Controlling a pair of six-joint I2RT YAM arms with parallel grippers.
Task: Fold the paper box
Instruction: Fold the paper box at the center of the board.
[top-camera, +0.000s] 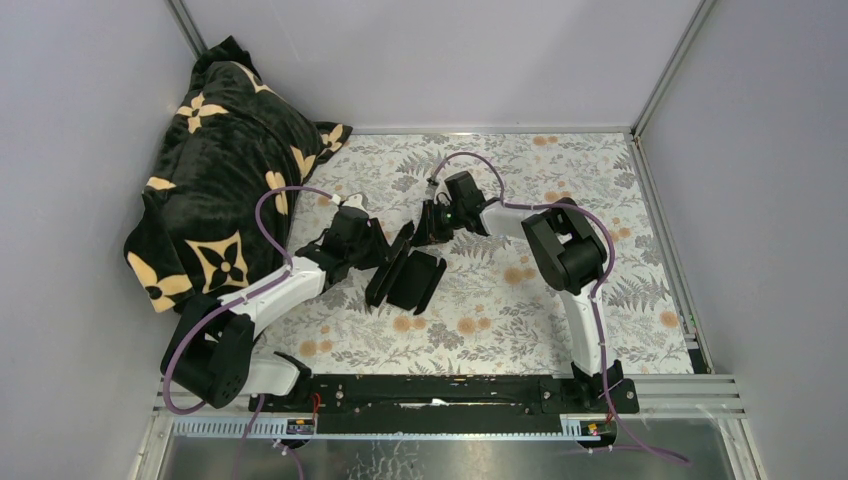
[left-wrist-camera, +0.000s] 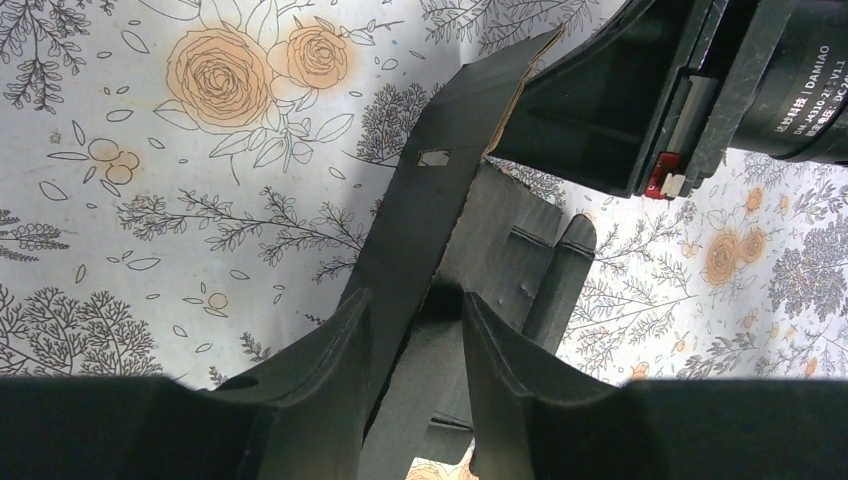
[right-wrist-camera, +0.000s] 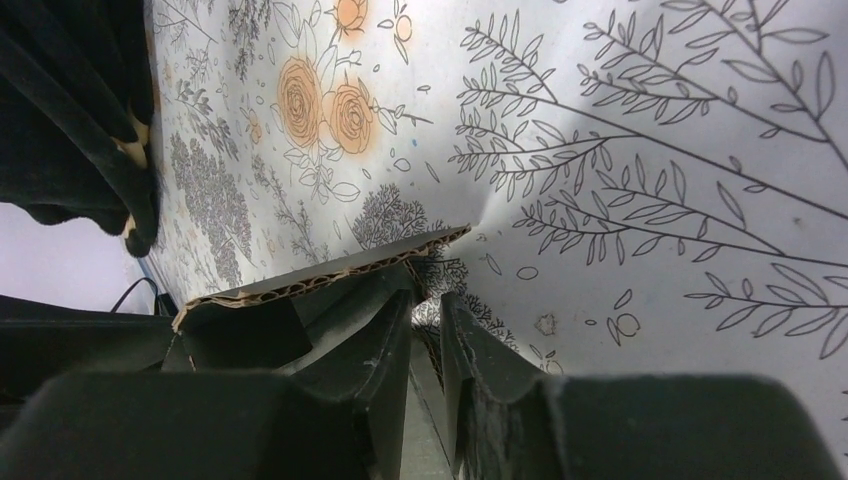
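The paper box (top-camera: 410, 275) sits on the floral cloth (top-camera: 560, 180) near the middle of the table, between the two grippers and well apart from the black flowered blanket (top-camera: 220, 180) heaped in the far left corner. It is only partly formed: one black wall stands up at a tilt, a small rectangular slot (left-wrist-camera: 433, 157) is cut through it, and its brown corrugated edge shows. The left gripper (left-wrist-camera: 415, 305) straddles the lower part of that wall, its fingers part open around the doubled card. The right gripper (right-wrist-camera: 425, 310) meets the wall's far end with its fingers drawn close together, but the wrist view is too cramped to say whether card is nipped between them. On the right arm's wrist motor (left-wrist-camera: 815, 80) the printed brand DAMIAO can be read beside a row of Chinese characters; the smaller print under it gives a model number ending in V1.1.
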